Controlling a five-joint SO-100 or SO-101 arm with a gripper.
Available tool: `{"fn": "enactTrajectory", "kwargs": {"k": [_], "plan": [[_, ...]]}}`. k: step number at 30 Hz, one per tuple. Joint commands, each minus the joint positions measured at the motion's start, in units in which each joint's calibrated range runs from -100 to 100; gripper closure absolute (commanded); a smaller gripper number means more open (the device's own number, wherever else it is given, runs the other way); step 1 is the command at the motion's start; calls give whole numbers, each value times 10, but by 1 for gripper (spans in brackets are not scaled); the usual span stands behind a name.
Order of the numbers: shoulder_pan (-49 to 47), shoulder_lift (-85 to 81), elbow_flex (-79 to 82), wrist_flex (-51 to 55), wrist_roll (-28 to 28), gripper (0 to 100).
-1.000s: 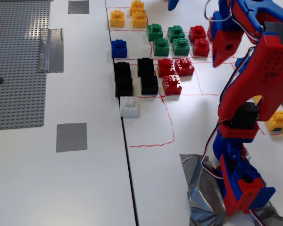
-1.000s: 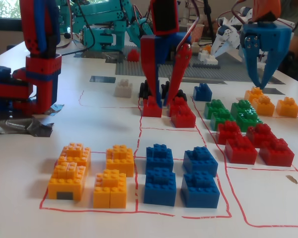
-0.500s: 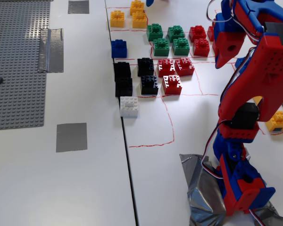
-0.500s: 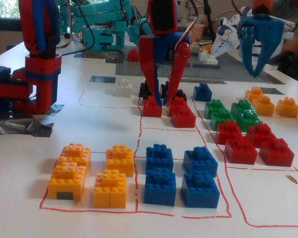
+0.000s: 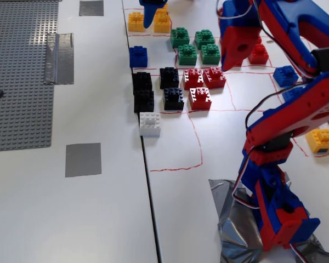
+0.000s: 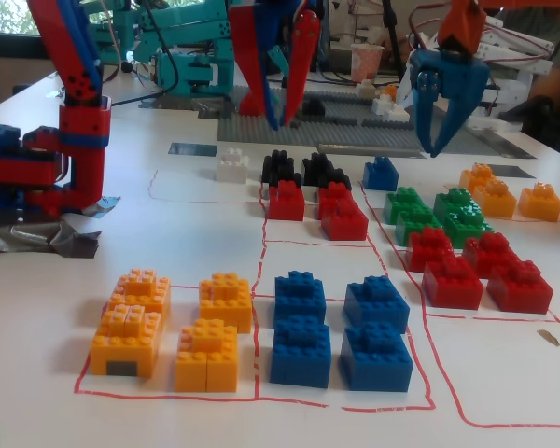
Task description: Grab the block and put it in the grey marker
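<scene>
The white block (image 5: 149, 124) stands on the table at the near end of the black bricks; in a fixed view it also shows left of the black bricks (image 6: 231, 166). The grey marker (image 5: 83, 159) is a flat matte square to the block's lower left, bare; it also shows as a dark patch behind the block (image 6: 192, 148). My red gripper (image 6: 283, 123) hangs fingers-down, high above the bricks, holding nothing, fingertips close together. In a fixed view it (image 5: 229, 64) shows over the red and green bricks, apart from the block.
Black (image 5: 153, 90), red (image 5: 203, 85), green (image 5: 194, 46), blue (image 6: 341, 331) and yellow (image 6: 168, 327) bricks fill red-lined squares. A second arm's blue gripper (image 6: 443, 131) hangs open over yellow bricks (image 5: 148, 22). A grey baseplate (image 5: 19, 71), a silver tape strip (image 5: 59, 58) and a second grey patch (image 5: 91, 7) lie beyond.
</scene>
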Motion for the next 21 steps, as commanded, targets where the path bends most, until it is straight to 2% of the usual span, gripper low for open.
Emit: {"fn": "enactTrajectory", "kwargs": {"k": [1,4,8,15,21], "plan": [[-53,-37,-16,11,-25,97],[-100,-35,-15,29,-63,90],[-131,-28,4,32,-102,86],[-169,22,24,39,-139,77],[-212,84,12,39,-161,77]]}}
